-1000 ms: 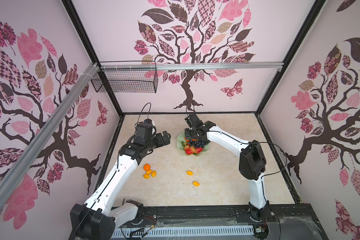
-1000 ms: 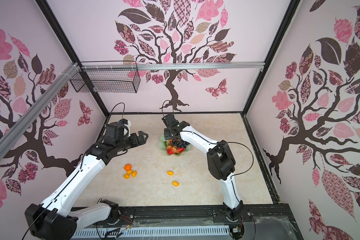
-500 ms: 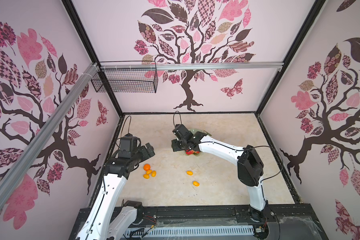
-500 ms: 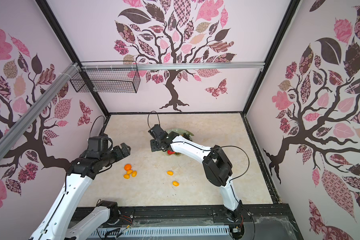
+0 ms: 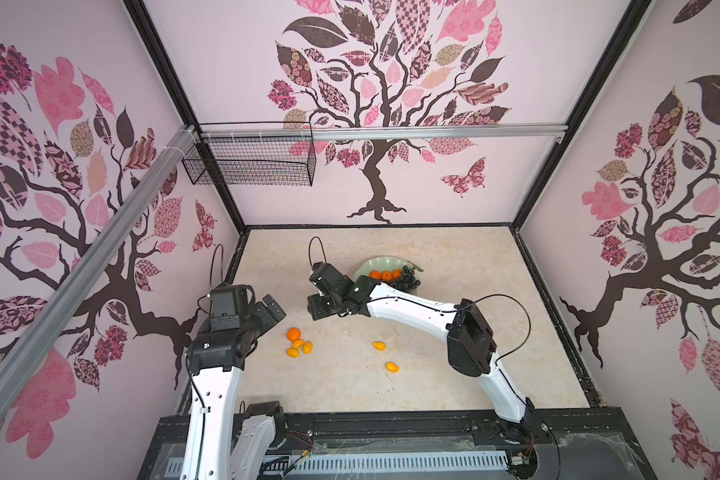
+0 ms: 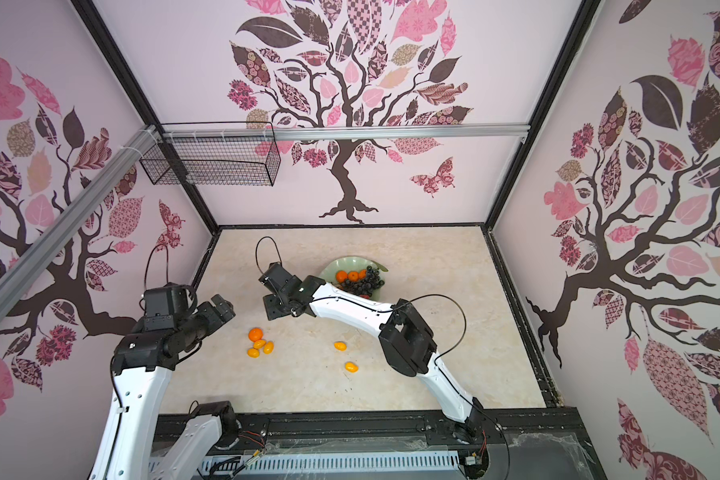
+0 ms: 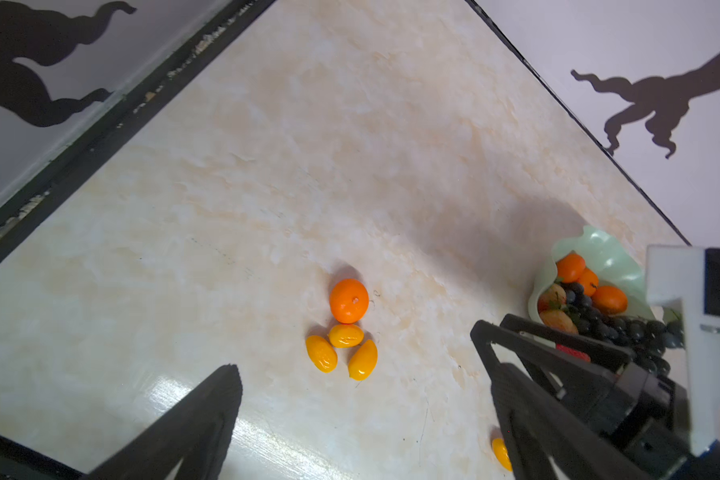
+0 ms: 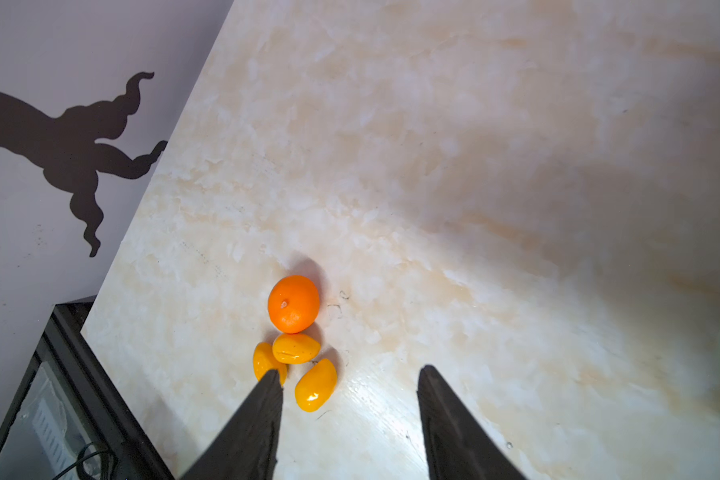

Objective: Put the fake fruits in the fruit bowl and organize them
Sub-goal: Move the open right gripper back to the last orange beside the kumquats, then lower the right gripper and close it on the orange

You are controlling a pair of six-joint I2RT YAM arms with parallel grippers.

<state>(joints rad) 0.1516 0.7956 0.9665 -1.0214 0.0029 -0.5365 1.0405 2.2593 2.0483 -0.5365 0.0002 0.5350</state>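
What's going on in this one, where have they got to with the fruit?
Two robot arms are gathering plastic fruit into a pale green bowl. It already holds oranges and a grape bunch. The right gripper, open and empty, hovers near a loose orange and three small yellow fruits on the table. The left gripper, also open and empty, hangs beside that cluster. Apart from it lie two more yellow fruits.
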